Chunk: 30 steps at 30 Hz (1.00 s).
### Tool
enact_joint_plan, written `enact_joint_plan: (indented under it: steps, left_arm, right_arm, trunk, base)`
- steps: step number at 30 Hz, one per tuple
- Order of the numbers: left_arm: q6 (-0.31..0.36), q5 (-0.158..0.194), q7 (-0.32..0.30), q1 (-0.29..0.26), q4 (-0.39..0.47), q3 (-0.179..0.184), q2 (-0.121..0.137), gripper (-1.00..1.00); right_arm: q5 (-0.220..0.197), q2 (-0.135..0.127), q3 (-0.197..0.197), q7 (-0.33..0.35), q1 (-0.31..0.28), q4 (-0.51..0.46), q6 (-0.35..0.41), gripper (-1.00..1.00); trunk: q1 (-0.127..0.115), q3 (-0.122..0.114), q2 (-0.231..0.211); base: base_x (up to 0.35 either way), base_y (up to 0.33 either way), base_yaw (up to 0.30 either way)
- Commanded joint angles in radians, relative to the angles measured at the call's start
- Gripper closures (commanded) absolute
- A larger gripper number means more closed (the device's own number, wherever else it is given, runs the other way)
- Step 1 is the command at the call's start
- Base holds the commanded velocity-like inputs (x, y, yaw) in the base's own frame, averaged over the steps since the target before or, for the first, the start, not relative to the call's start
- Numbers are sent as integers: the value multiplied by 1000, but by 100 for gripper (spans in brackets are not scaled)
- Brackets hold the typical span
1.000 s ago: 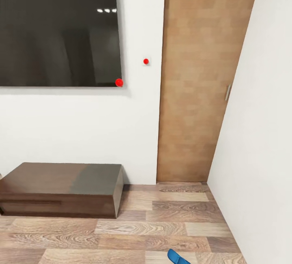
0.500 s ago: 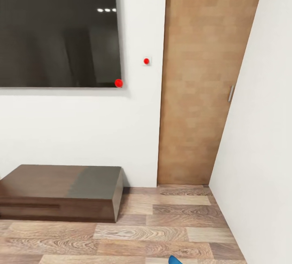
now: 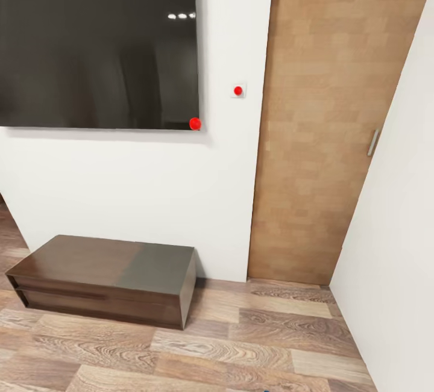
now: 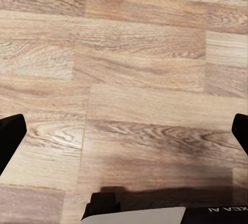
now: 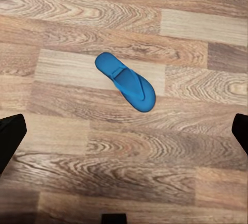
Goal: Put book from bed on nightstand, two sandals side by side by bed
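Between the earlier head views and the present one the whole scene had shifted rightward and the low cabinet (image 3: pixel 108 280) had come fully into view; this was the camera moving, not the furniture. The blue sandal tip seen earlier at the lower edge had all but left the head view.

The dark wall panel (image 3: pixel 96 43), the wooden door (image 3: pixel 325 121) and the plank floor (image 3: pixel 241 344) were otherwise in order.

The right gripper (image 5: pixel 124 136) was spread wide, both fingertips at the frame edges, nothing between them. The left gripper (image 4: pixel 124 136) stood likewise apart over bare planks.

One sandal (image 5: pixel 125 81) lay flat on the floor, sole down, beneath the right gripper and clear of both fingers. Its long axis ran diagonally to the planks; the narrower, bare end lay away from the broader strapped end. Which end faced the bed could not be determined, as the bed was not seen.

Judgement: the step in hand was reaching this sandal. The wrist should be turned so the jaws close across the narrow width, not along the length, then lowered squarely.
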<state>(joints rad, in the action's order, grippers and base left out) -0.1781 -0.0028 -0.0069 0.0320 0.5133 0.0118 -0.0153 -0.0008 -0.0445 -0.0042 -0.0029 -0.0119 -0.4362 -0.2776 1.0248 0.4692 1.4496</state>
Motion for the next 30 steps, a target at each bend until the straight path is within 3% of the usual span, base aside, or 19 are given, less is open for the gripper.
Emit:
enact_joint_plan:
  steps: [1, 17, 30]
  left_arm:
    - [-1, 0, -1, 0, 1, 0, 0, -100]
    - [-1, -1, -1, 0, 1, 2, 0, -100]
    - [-1, -2, -1, 0, 1, 1, 0, -100]
  right_arm:
    - [0, 0, 0, 0, 0, 1, -3, -100]
    - [1, 0, 2, 0, 0, 1, -3, -100]
    - [1, 0, 3, 0, 0, 1, -3, -100]
  trunk:
    - [0, 1, 0]
    - [0, 1, 0]
    - [0, 1, 0]
  base:
    - [111, -119, 240]
    - [166, -171, 218]
    - [123, -244, 30]
